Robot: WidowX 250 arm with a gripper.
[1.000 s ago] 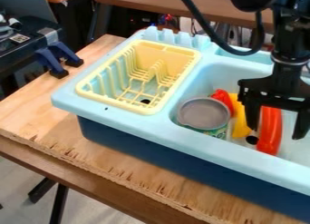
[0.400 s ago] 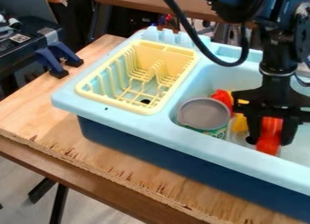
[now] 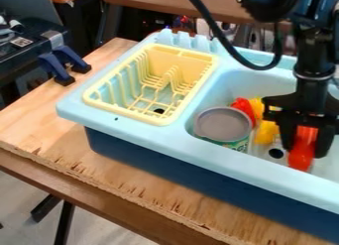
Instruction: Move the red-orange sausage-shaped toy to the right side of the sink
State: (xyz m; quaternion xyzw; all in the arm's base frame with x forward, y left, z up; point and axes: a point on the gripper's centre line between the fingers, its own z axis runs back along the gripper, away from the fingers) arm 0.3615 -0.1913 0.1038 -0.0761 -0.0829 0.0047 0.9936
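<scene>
Gripping a long red thing [image 3: 301,160] between its two fingers, the black gripper [image 3: 305,151] hangs down into the basin of the light-blue sink [image 3: 179,141]. Just beside the red thing is the dark drain hole [image 3: 276,153], with a yellow thing [image 3: 266,133] behind. A grey-topped can [image 3: 223,125] stands near a smaller red piece [image 3: 242,108]. Farther off, a pale-yellow dish rack [image 3: 157,120] sits in the sink's other side, above a wooden board [image 3: 142,185].

Orange piece [image 3: 301,158]: upper part hidden behind gripper [image 3: 306,151]. Can [image 3: 223,125]: base concealed by near rim of sink [image 3: 165,172]. Sink: right end cropped. Black arm [image 3: 313,63]: cut off at top edge.
</scene>
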